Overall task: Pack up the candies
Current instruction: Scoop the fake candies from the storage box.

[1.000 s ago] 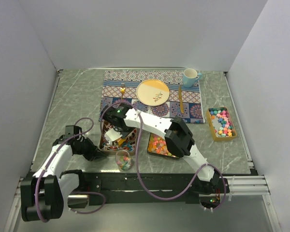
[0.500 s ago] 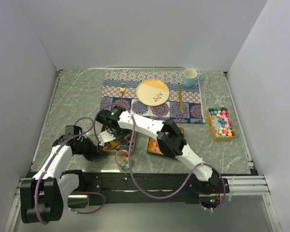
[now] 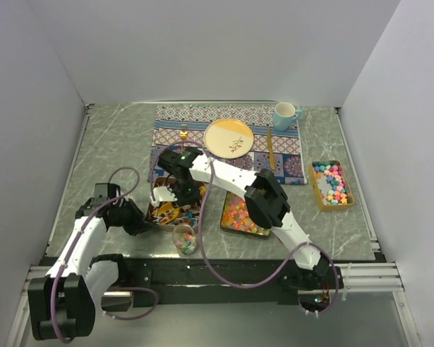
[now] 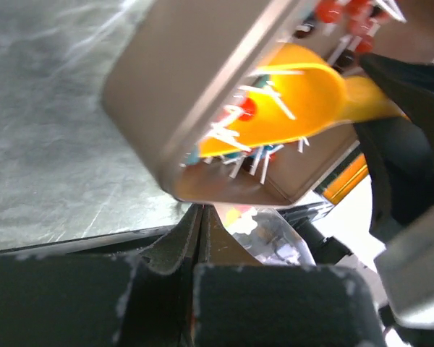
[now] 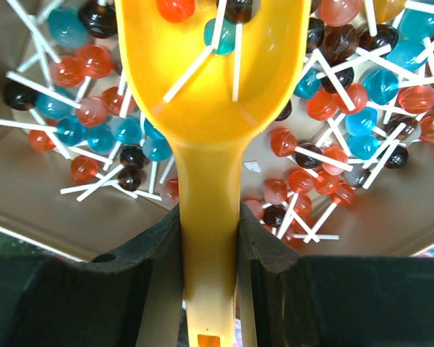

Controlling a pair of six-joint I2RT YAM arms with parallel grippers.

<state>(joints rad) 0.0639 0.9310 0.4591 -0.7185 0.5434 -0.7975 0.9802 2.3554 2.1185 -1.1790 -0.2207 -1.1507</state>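
My right gripper (image 5: 210,231) is shut on the handle of a yellow scoop (image 5: 210,87). The scoop sits over a brown tin (image 5: 43,195) full of red, blue and dark lollipops (image 5: 333,101), with a few in its bowl. In the top view this gripper (image 3: 173,194) is over the tin (image 3: 156,210). My left gripper (image 4: 200,217) is shut just outside the tin's near rim (image 4: 181,72), at its left corner in the top view (image 3: 146,223). A clear cup (image 3: 186,238) with some candies stands in front of the tin. The tiny mixed candies (image 3: 239,212) fill a tray just to the right.
A patterned placemat (image 3: 202,116) at the back carries a plate (image 3: 228,136), a fork (image 3: 183,134), a knife (image 3: 270,148) and a blue mug (image 3: 283,115). An orange box (image 3: 324,201) of larger sweets stands at the right. The clear cup also shows in the left wrist view (image 4: 275,231).
My right wrist swung left over the tin with the scoop, then back toward the far side. My left arm shifted slightly left, still beside the tin.
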